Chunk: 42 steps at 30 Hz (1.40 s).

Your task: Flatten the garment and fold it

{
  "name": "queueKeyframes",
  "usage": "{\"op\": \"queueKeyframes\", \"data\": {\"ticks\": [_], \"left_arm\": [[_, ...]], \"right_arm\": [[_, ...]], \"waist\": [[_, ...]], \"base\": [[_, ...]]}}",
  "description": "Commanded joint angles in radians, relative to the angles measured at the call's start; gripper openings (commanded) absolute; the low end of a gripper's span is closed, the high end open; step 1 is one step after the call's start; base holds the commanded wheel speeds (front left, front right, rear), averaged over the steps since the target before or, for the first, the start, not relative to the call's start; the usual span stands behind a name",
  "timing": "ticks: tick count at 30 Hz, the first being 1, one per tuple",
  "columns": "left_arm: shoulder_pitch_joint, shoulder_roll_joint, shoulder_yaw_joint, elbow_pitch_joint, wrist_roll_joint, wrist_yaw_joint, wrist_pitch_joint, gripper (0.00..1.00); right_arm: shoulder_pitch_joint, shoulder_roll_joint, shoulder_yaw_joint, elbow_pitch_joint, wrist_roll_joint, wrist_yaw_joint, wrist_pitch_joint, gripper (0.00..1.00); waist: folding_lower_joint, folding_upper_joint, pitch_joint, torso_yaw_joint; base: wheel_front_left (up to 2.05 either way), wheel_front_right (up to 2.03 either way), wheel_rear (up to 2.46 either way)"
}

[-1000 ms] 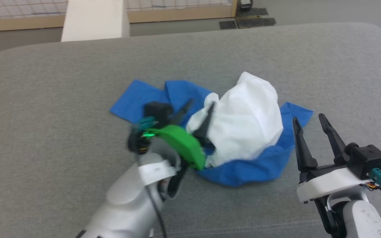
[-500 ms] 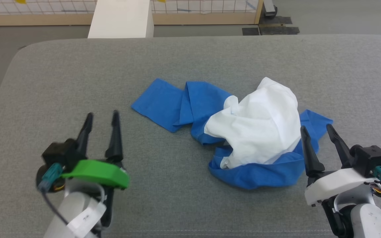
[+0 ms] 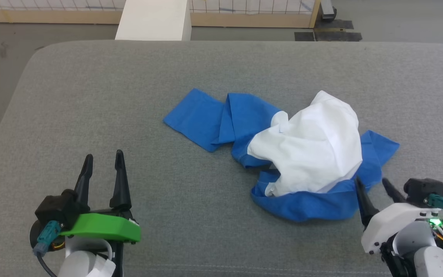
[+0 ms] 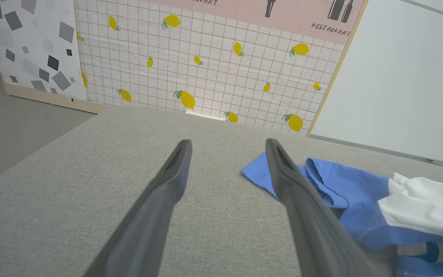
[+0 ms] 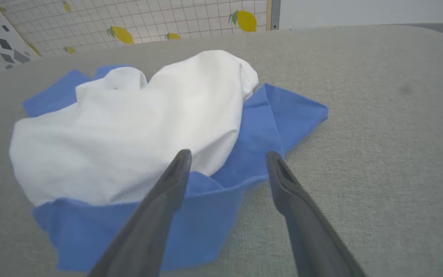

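Left jaws withdrawn, soft garment (image 3: 310,150) crumpled

- "RESTAURANT" (image 4: 330,29): dark slanted capitals, hand-lettered look, on pink poster (image 4: 294,17); left wrist view, about 1 o'clock, running down to the right along poster's lower edge.
- Directly above word: two dark bottle silhouettes (image 4: 338,8), cut by top edge.
- Second line of same lettering (image 4: 204,2) at 12 o'clock on same poster, tops clipped by frame; only closing letters "AURANT" are legible.
- garment (image 3: 313,150): tiny bluish mark on white cloth, head view, about 2 o'clock; too small to read.
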Motion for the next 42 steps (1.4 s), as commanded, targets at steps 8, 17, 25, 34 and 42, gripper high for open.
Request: {"op": "queueKeyframes", "data": {"ticks": [8,17,25,34,42], "left_arm": [[0.007,-0.040,0.030,-0.008,0.043,-0.038,-0.004,1.00],[0.011,-0.054,0.036,0.014,0.055,-0.059,-0.004,1.00],[0.016,-0.058,0.033,0.027,0.055,-0.066,-0.004,1.00],[0.014,-0.058,0.009,0.054,0.037,-0.068,-0.004,1.00],[-0.070,-0.058,-0.114,0.124,-0.013,-0.065,-0.004,1.00]], "right_arm": [[-0.059,0.001,-0.005,0.098,0.026,-0.002,0.225,1.00],[-0.069,0.001,-0.015,0.093,0.016,-0.002,0.350,0.00],[-0.069,0.001,-0.349,0.007,-0.106,-0.002,0.257,0.00],[-0.074,0.001,-0.483,0.047,-0.129,-0.002,0.180,1.00],[-0.008,0.001,-0.283,-0.053,-0.056,-0.002,-0.096,1.00]], "waist": [[0.0000,0.0000,0.030,0.033],[0.0000,0.0000,0.028,0.041],[0.0000,0.0000,0.006,0.034],[0.0000,0.0000,0.000,0.015],[0.0000,0.0000,0.026,-0.012]], "base": [[0.00,0.00,0.00],[0.00,0.00,0.00],[0.00,0.00,0.00],[0.00,0.00,0.00],[0.00,0.00,0.00]]}}
